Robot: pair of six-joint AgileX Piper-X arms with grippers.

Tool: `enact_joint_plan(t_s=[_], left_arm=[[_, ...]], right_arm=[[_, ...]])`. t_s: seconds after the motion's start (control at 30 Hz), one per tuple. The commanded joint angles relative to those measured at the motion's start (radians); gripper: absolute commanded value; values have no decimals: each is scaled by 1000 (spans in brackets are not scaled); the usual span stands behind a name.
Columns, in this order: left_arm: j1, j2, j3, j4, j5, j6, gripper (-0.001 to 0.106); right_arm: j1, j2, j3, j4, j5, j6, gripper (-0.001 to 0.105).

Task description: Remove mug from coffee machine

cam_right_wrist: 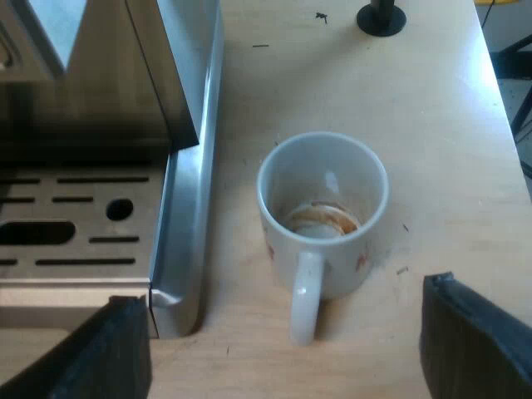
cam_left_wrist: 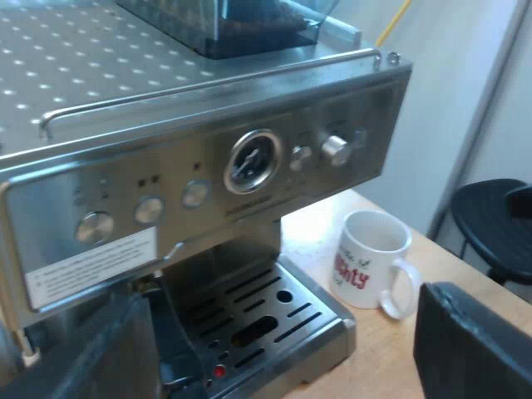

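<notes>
Wooden table [cam_right_wrist: 449, 125]: mug [cam_right_wrist: 322, 195] beside machine [cam_right_wrist: 187, 125].

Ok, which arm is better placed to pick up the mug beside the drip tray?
Right: the right hand hangs open directly over the mug, handle toward it. The left hand faces the machine's front, the mug farther off.
</notes>
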Motion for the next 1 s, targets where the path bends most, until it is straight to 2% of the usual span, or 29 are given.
enact_joint_plan(t_s=[0.03, 0.23, 0.33, 0.47, 0.6, 0.73, 0.83, 1.0], left_arm=[[64, 3, -14, 3, -20, -11, 66], [213, 3, -39, 70, -20, -11, 66], [299, 3, -64, 139, 28, -11, 66], [376, 0, -93, 228, 35, -8, 66], [386, -26, -93, 246, 33, -3, 66], [386, -72, -93, 297, 33, 63, 66], [386, -97, -93, 321, 33, 86, 66], [386, -124, -93, 338, 17, 106, 66]], right_arm=[[-4, 37, -52, 34, -15, -7, 69], [-4, 102, -74, 31, -53, -7, 69], [-4, 125, -74, 27, -66, -7, 69], [-6, 133, -74, -8, -100, -7, 69], [-46, 133, -76, -29, -123, -7, 69], [-170, 130, -76, -17, -187, -7, 69], [-250, 117, -76, -2, -215, -10, 69], [-363, 60, -76, 60, -216, -112, 69]])
